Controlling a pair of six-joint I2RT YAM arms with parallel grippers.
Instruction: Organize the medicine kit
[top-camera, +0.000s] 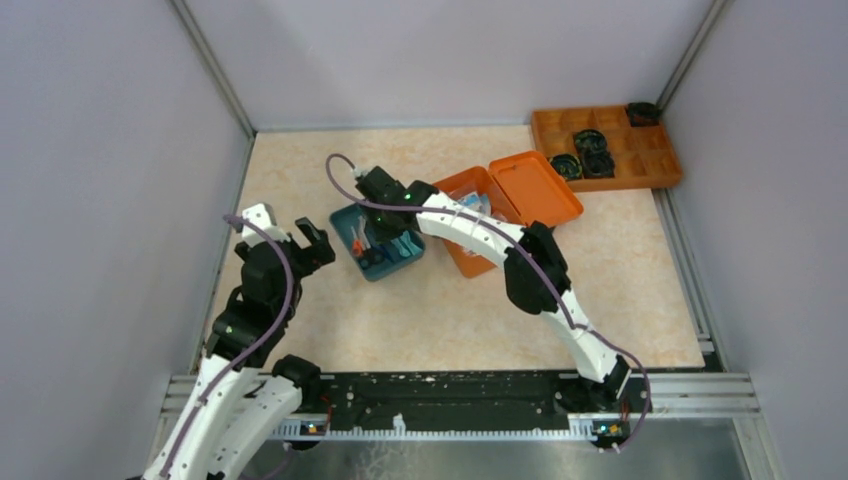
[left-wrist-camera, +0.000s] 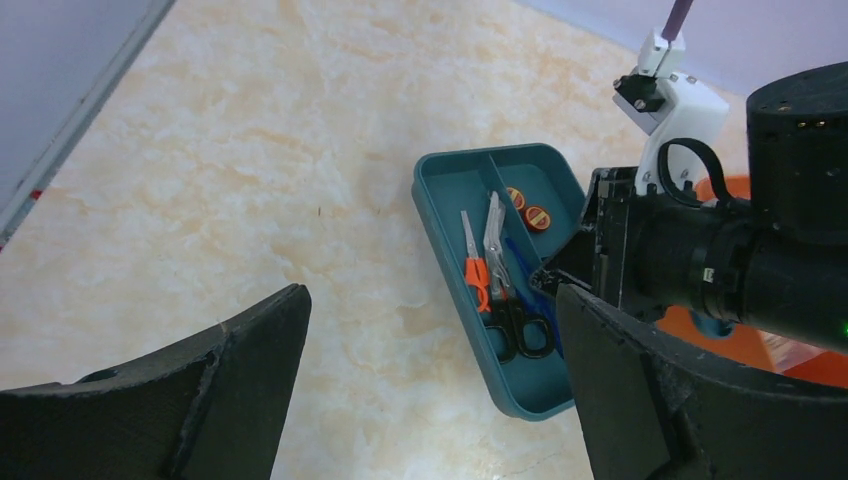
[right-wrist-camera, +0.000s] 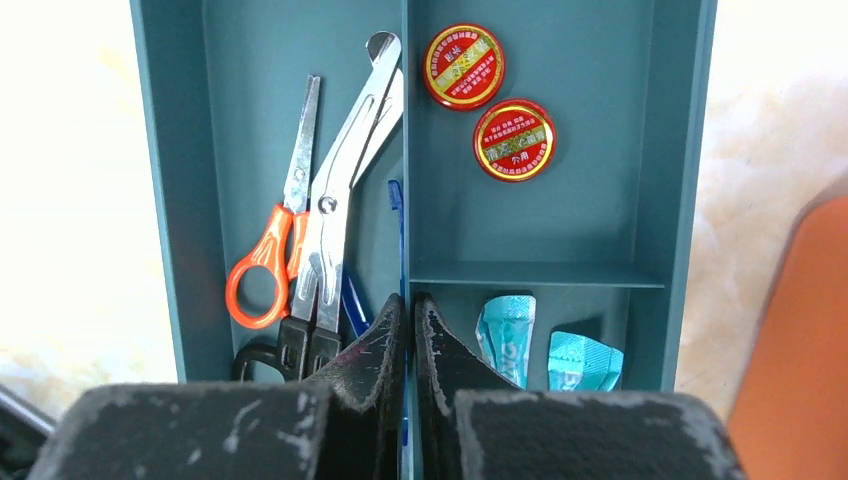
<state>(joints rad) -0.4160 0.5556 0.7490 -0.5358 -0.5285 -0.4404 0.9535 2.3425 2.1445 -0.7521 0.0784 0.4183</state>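
Teal tray (right-wrist-camera: 165, 150) holds scissors (right-wrist-camera: 330, 200), red tins (right-wrist-camera: 463, 65), packets (right-wrist-camera: 505, 335); right hand (right-wrist-camera: 412, 305) pinched closed over it; left hand (left-wrist-camera: 430, 300) spread wide, empty

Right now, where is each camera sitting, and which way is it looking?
Top external: high behind the arm bases, looking down on the table; both arms, the teal tray and the medicine kit show.
Left wrist: on the left arm, looking slantwise at the tray; the open left gripper frames it.
Right wrist: on the right arm, looking straight down into the tray; the shut right gripper shows.
Shared: both wrist views show the scissors and two red tins.
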